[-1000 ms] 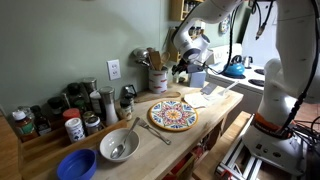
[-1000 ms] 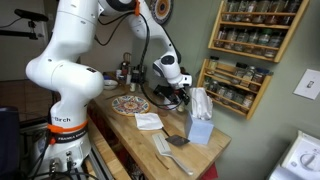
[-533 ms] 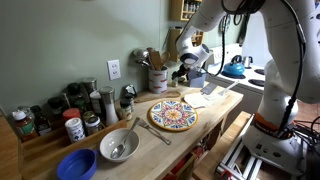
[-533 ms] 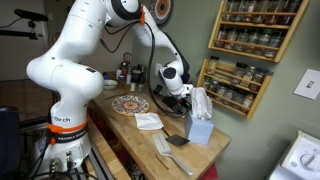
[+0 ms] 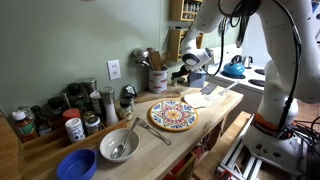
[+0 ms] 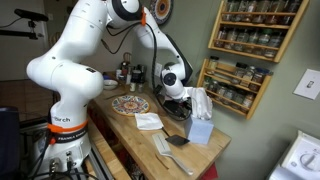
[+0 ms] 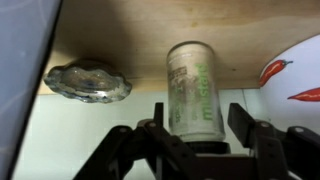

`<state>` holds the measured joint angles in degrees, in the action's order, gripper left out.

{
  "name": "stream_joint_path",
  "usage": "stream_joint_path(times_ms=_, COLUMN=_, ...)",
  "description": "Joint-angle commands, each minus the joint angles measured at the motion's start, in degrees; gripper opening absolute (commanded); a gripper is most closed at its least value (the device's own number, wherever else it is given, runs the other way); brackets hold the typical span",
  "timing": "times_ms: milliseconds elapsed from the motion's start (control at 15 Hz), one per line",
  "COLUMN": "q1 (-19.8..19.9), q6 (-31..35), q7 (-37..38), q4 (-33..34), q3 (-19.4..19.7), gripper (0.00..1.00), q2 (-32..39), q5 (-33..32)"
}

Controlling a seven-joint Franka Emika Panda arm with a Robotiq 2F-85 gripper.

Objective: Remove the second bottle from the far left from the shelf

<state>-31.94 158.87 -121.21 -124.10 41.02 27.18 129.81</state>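
Note:
My gripper [image 7: 196,112] is open around a small bottle [image 7: 195,78] with a pale label, green lettering and a dark cap, one finger on each side of it. In both exterior views the gripper [image 5: 189,68] [image 6: 177,93] hangs over the wooden counter beside the utensil crock, below the shelf. The shelf [image 6: 240,87], a narrow light-brown wooden spice rack with tiers of small dark jars, hangs on the green wall. The bottle itself is too small to make out in the exterior views.
A patterned plate [image 5: 172,114], a bowl with a spoon [image 5: 118,146] and a blue bowl [image 5: 77,165] sit on the counter. A low stepped stand of mixed bottles [image 5: 60,115] and a utensil crock [image 5: 157,78] line the wall. A crumpled clear object [image 7: 88,83] lies under the wrist.
The arm has lowered the gripper a little toward the counter, with only a slight sideways shift. Everything on the counter has stayed put.

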Motion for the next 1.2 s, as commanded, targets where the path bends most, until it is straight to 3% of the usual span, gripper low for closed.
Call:
stream_joint_path(times_ms=0, q1=-0.31, q6=-2.03, q7=-2.66, q4=-1.86, q3=0.25, gripper=0.99, q2=0.14, q5=0.92)
stream_joint_path(times_ms=467, q1=-1.65, q6=0.73, q7=-1.09, q4=-6.17, q3=-0.75, gripper=1.00, q2=-5.17, q5=-5.28)
stream_joint_path(times_ms=667, q1=-2.89, q6=4.89, q7=1.42, q4=-8.79, q3=-0.89, gripper=1.00, q2=-9.54, q5=-10.38)
stream_joint_path(times_ms=800, q1=-3.32, q6=8.68, q7=6.11, q4=-10.90, q3=-1.77, gripper=1.00, q2=-12.96, q5=-16.47)
stream_joint_path(times_ms=1000, q1=-3.11, q6=11.17, q7=18.51, q4=-15.98, q3=-4.13, gripper=1.00, q2=-18.66, q5=-30.55)
stream_joint_path(times_ms=1067, q1=5.39, q6=13.29, q7=21.47, q4=-17.16, q3=-13.41, gripper=1.00, q2=-21.57, q5=-35.14)
stream_joint_path(times_ms=1133, q1=7.42, q6=13.46, q7=25.69, q4=-18.83, q3=-16.05, gripper=1.00, q2=-22.71, q5=-39.66)
